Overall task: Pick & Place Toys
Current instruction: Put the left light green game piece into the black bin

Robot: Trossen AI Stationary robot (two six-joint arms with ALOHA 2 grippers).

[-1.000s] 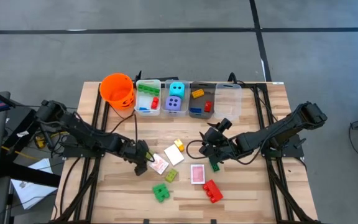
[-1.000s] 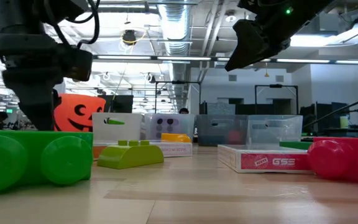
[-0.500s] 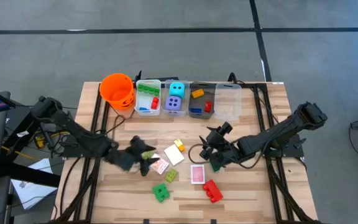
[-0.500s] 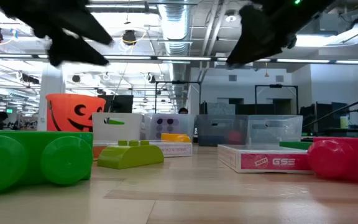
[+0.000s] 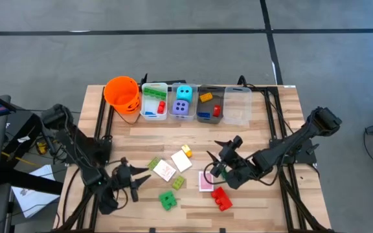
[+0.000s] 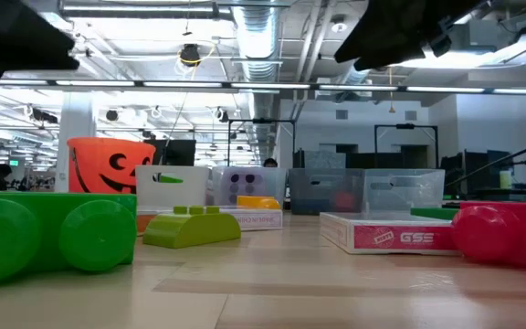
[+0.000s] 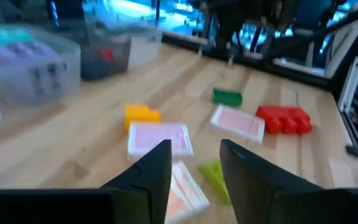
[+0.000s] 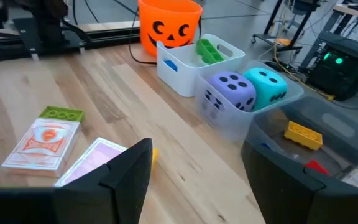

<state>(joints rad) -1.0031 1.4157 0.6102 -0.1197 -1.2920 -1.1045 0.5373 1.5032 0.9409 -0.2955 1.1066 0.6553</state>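
- The flat card box (image 6: 386, 234) near the desk's front edge is showing "GSE" in white letters on its red side.
- The left gripper (image 5: 129, 181) is hanging near the front-left part, fingers apart, holding nothing.
- The right gripper (image 5: 216, 163) is hanging over the pink-backed card (image 5: 205, 182), fingers apart and empty.
- The round orange plastic pumpkin-face bucket (image 5: 122, 94) is standing at the back-left corner.

White "GSE" lettering on the red side of the card box (image 6: 386, 233).

loc: robotics lab/workshop | evid: exposed ceiling ducts (image 6: 245, 37), test rigs, concrete floor (image 5: 173, 58)
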